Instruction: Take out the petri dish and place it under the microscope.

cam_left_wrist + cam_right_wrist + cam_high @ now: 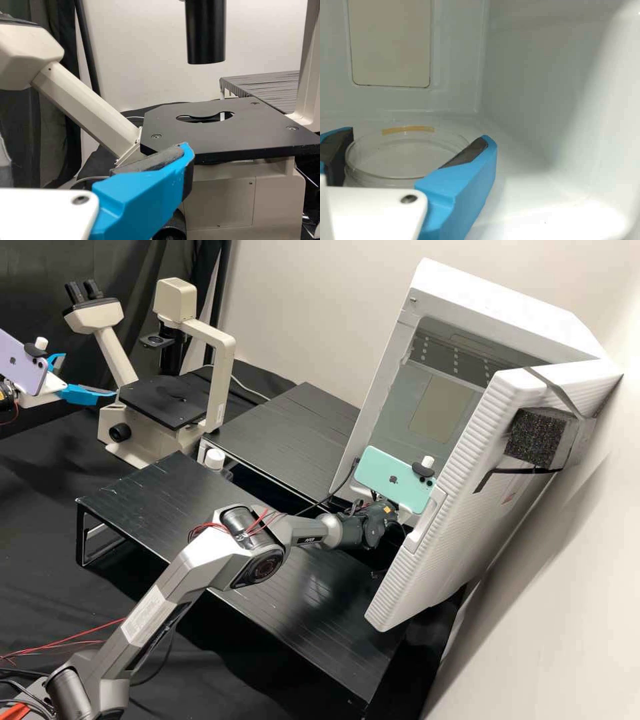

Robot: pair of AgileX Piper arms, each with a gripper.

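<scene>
We are judging that the pick-up is in hand: the right tool point(419, 135) is standing inside the box point(535, 90), its fingers closed around the dish point(402, 155), which is sitting between them on the box floor. We are not seeing clearly whether the pads are pressing its wall, but we are calling this tool closed. The left tool point(90, 375) is waiting empty, its fingers apart, just beside the microscope point(167, 399). Next, we are likely needing to keep the dish level and back out towards the stage point(250, 135), in front of the left tool, below the tube point(206, 35).
</scene>
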